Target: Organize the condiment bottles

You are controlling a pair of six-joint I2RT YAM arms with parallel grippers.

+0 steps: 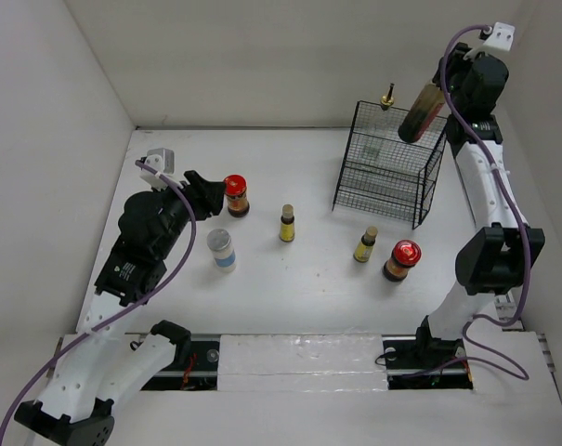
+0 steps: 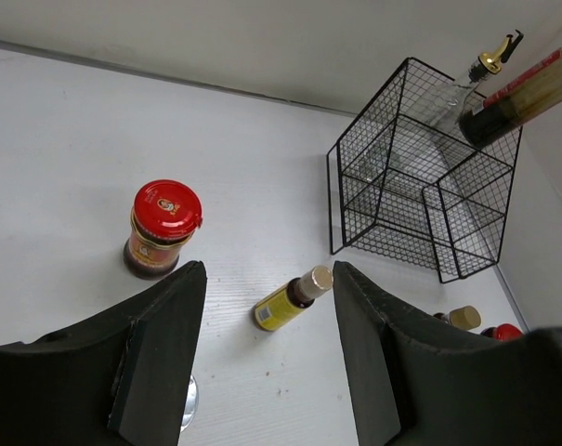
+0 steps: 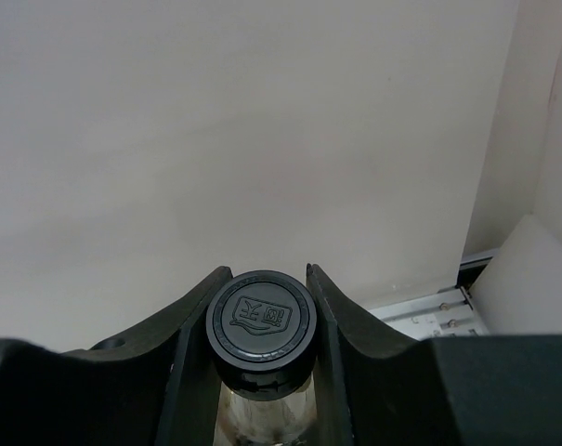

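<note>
My right gripper (image 1: 444, 91) is shut on the black cap (image 3: 261, 319) of the dark black-capped bottle (image 1: 422, 113). It holds the bottle tilted above the black wire basket (image 1: 389, 165). The tall clear gold-spouted bottle (image 1: 387, 97) stands in the basket. My left gripper (image 1: 209, 193) is open and empty, just left of a red-lidded jar (image 1: 236, 195). On the table stand the white blue-labelled shaker (image 1: 222, 249), two tiny yellow-labelled bottles (image 1: 287, 223) (image 1: 365, 244) and a second red-lidded jar (image 1: 402, 260). In the left wrist view the near jar (image 2: 162, 228) is ahead to the left, and a yellow bottle (image 2: 292, 299) shows between my fingers (image 2: 169, 353).
The basket (image 2: 420, 177) stands at the back right near the rear wall. White walls close in the table on three sides. A metal rail (image 1: 299, 358) with the arm bases runs along the near edge.
</note>
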